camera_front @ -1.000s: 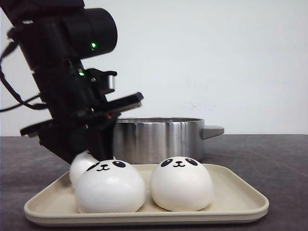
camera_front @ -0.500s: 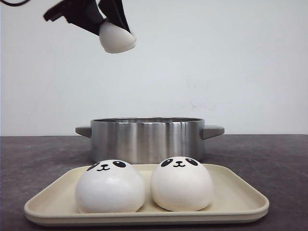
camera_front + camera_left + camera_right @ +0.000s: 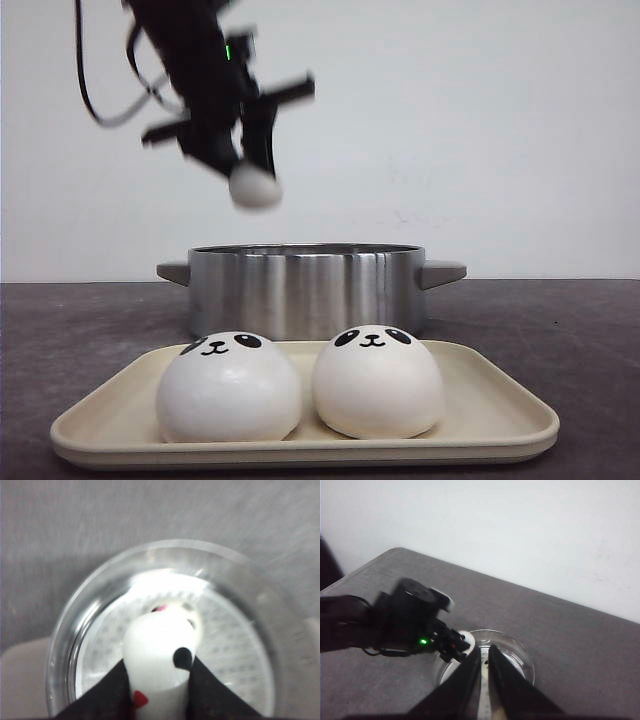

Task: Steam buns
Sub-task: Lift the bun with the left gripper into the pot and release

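My left gripper (image 3: 252, 175) is shut on a white panda bun (image 3: 255, 187) and holds it in the air above the steel pot (image 3: 305, 285). In the left wrist view the held bun (image 3: 159, 650) sits between the black fingers (image 3: 207, 690), over the pot's perforated steamer plate (image 3: 235, 650). A second white shape with dark marks (image 3: 194, 614), blurred, lies in the pot just beyond it. Two more buns (image 3: 228, 388) (image 3: 377, 380) sit on the beige tray (image 3: 300, 445). My right gripper (image 3: 485, 651) hangs high above the pot (image 3: 517, 655), nearly closed and empty.
The pot has side handles (image 3: 443, 272) and stands just behind the tray on the dark grey table (image 3: 580, 330). A white wall lies behind. In the right wrist view the left arm (image 3: 405, 620) reaches over the pot's rim.
The left gripper lifted a bun off the tray's left side, rose to the top of the view, then moved right and down over the pot. The two front buns have not moved.
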`<state>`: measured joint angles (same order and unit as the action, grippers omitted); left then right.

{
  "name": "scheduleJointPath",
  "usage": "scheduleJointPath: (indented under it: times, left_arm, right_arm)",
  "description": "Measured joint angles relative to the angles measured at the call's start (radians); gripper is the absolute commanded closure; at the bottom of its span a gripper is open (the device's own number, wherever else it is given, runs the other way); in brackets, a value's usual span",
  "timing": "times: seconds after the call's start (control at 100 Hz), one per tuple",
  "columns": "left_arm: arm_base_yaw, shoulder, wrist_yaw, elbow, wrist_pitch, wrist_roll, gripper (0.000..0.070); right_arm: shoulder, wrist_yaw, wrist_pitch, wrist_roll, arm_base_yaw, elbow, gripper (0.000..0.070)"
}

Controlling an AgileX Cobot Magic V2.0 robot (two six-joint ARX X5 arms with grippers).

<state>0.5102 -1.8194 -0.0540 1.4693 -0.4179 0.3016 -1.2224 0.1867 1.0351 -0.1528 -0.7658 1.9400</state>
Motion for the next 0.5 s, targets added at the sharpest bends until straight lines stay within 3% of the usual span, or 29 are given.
scheduleJointPath:
  times: [0.15,0.2,0.28,0.33,0.42,0.5]
  left_arm:
    - [-0.008,-0.075,0.0,0.0,0.041,0.0,0.0642]
    - [-0.008,-0.089,-0.004,0.0,0.047,0.0,0.0548]
    - [-0.008,-0.104,-0.01,0.0,0.067,0.0,0.0289]
    - [-0.008,-0.107,-0.012,0.0,0.083,0.0,0.0179]
    - [-0.008,-0.108,-0.014,0.0,0.095,0.0,0.0101]
    - [-0.008,-0.108,-0.016,0.0,0.107,-0.001,0.01]
  right_arm:
    - [0.0,0.0,0.009,0.0,0.0,0.0,0.0683]
    - [0.0,0.0,0.018,0.0,0.0,0.0,0.0683]
    - [0.0,0.0,0.035,0.0,0.0,0.0,0.0683]
    - [0.0,0.0,0.044,0.0,0.0,0.0,0.0683]
    - [0.0,0.0,0.054,0.0,0.0,0.0,0.0683]
    - [0.0,0.0,0.053,0.0,0.0,0.0,0.0683]
